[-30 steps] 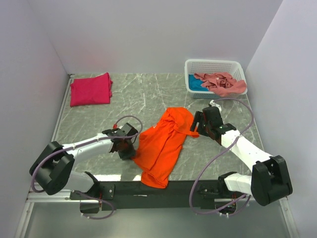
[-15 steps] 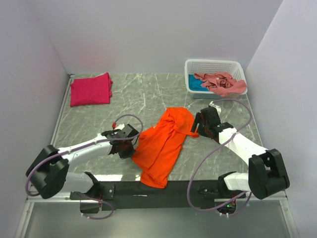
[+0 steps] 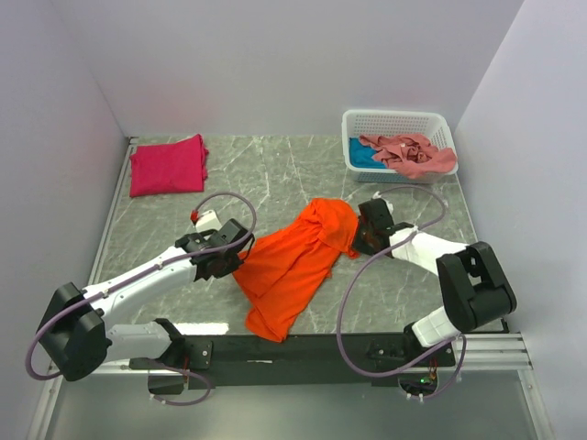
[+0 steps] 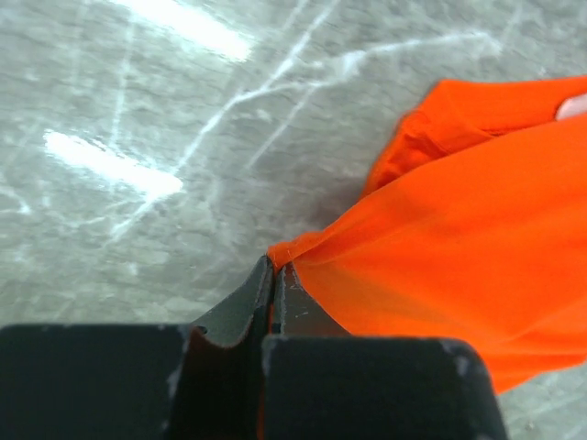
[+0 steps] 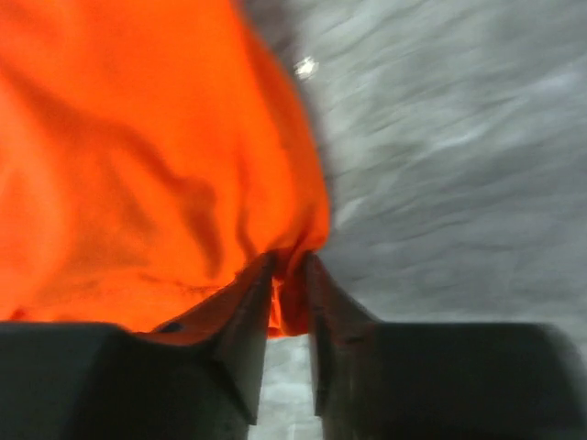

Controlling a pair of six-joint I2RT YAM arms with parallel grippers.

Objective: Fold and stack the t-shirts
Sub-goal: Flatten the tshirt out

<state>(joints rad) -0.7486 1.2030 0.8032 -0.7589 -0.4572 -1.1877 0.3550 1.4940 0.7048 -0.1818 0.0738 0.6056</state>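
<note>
The bright orange t-shirt (image 3: 292, 264) lies crumpled in the middle of the table, running from the back right to the near edge. My left gripper (image 3: 237, 264) is at its left edge. In the left wrist view this gripper (image 4: 276, 269) is shut on a corner of the orange hem (image 4: 440, 247). My right gripper (image 3: 359, 238) is at the shirt's right edge. In the right wrist view it (image 5: 290, 266) pinches a bunched fold of orange cloth (image 5: 138, 156). A folded magenta-red t-shirt (image 3: 168, 165) lies at the back left.
A white lattice basket (image 3: 396, 120) stands at the back right. It holds a salmon-pink t-shirt (image 3: 409, 153) lying over a teal-blue one (image 3: 363, 154). Walls close in the table on the left, back and right.
The right gripper has moved left onto the shirt's right edge and closed on it. The left gripper has shut on the left edge and pulled it leftward, and the shirt's near end has shifted left.
</note>
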